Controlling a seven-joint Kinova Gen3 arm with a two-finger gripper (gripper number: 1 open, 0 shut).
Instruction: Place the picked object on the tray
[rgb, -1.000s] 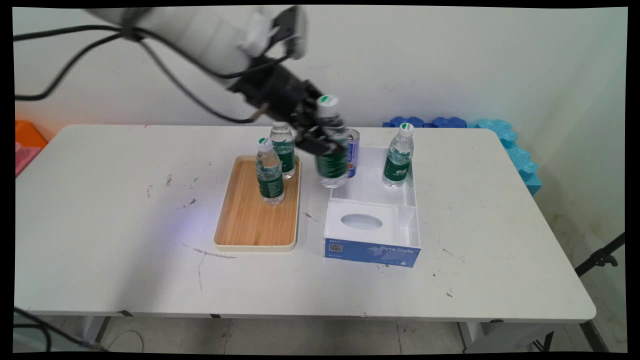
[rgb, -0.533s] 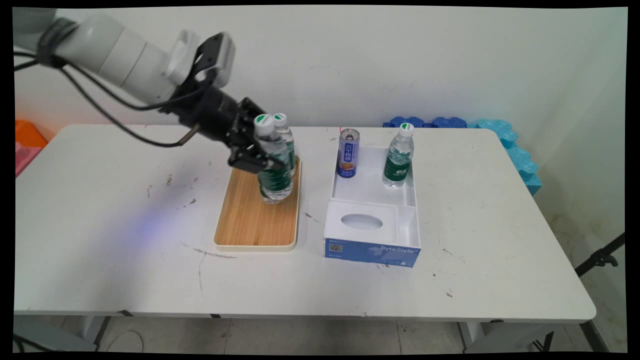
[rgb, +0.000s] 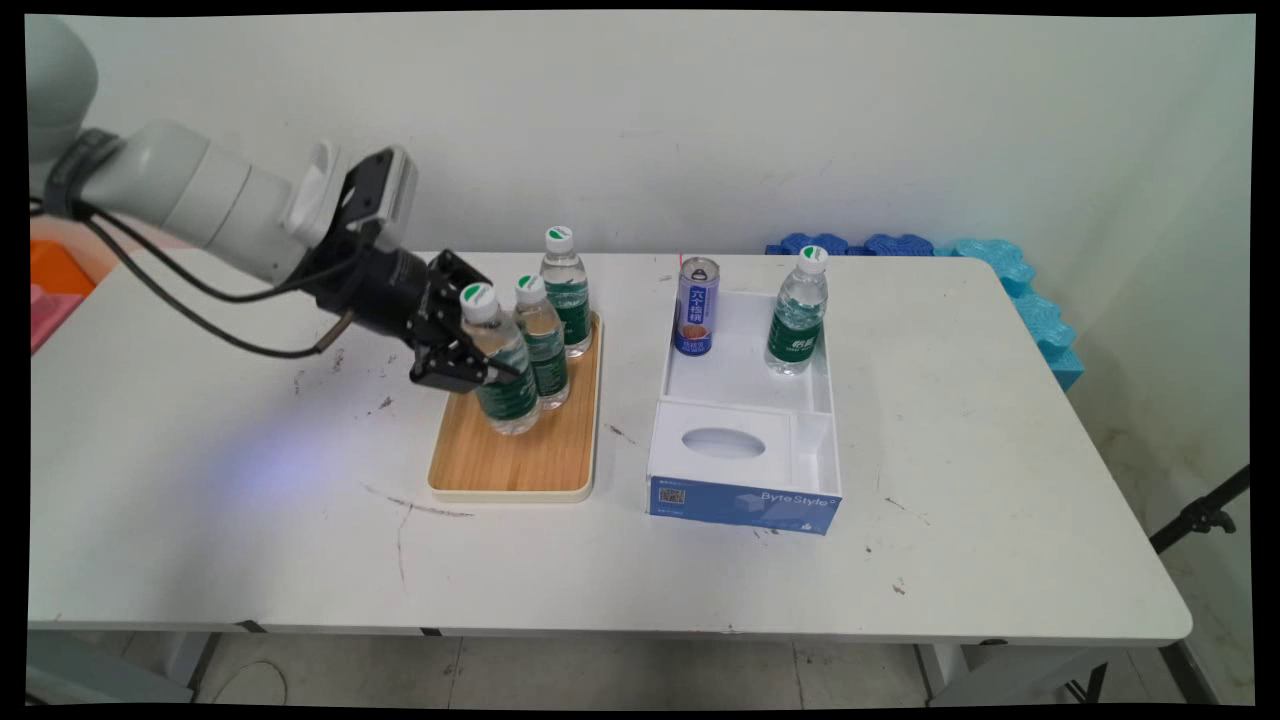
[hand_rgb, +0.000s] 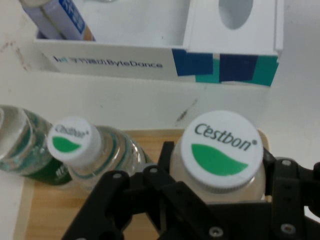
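Note:
My black gripper (rgb: 470, 360) is shut on a water bottle (rgb: 498, 362) with a green label and white cap, holding it slightly tilted over the wooden tray (rgb: 480, 462). Whether its base touches the tray I cannot tell. In the hand view the held bottle's Cestbon cap (hand_rgb: 221, 151) sits between the linkage arms. Two more water bottles stand on the tray just right of it: a nearer one (rgb: 541, 343) (hand_rgb: 75, 145) and a farther one (rgb: 566, 290) (hand_rgb: 15, 145).
A white box (rgb: 740, 385) (hand_rgb: 150, 60) with a blue front stands right of the tray; it holds a blue can (rgb: 696, 306) (hand_rgb: 65, 20), another water bottle (rgb: 798, 312) and a tissue-slot insert (rgb: 722, 443). Blue foam pieces (rgb: 1010, 275) lie at the far right edge.
The gripper carried the bottle left from above the white box's edge to the wooden tray and lowered it beside the two bottles there.

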